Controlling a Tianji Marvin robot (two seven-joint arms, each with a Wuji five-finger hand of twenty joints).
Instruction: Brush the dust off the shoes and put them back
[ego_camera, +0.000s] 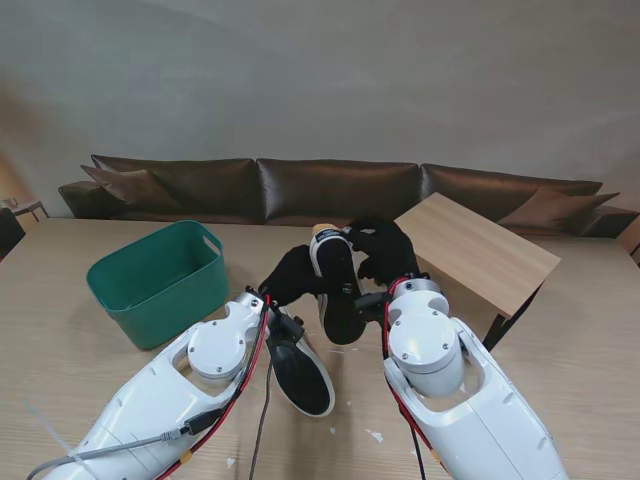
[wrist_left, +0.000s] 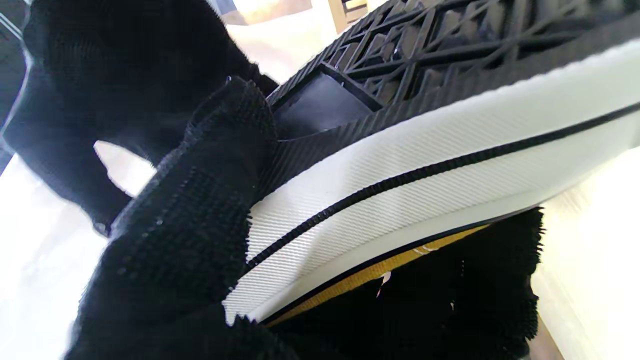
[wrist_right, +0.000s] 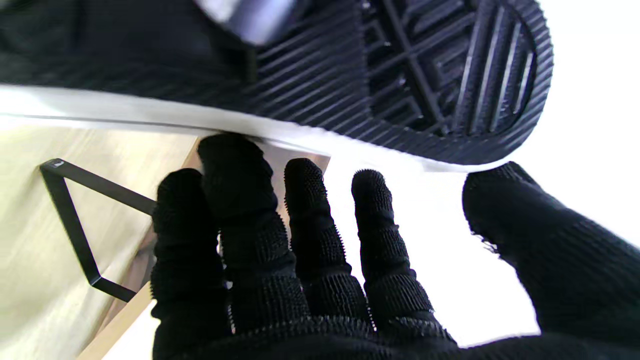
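Shoe (ego_camera: 338, 290) is gripped sole-up by left hand (ego_camera: 292, 275); right hand (ego_camera: 385, 250) spread beside it, brushing apparently unfinished, return pending

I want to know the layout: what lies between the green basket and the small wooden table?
In the stand view, the lifted shoe hangs between the green basket and small wooden table, gripped by the left robot hand, with the right robot hand beside it.

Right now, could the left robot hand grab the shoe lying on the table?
Probably not yet. The left robot hand is busy gripping the raised shoe, sole up. The other shoe lies sole-down beside its forearm, nothing covering it, so it would have to let go first.
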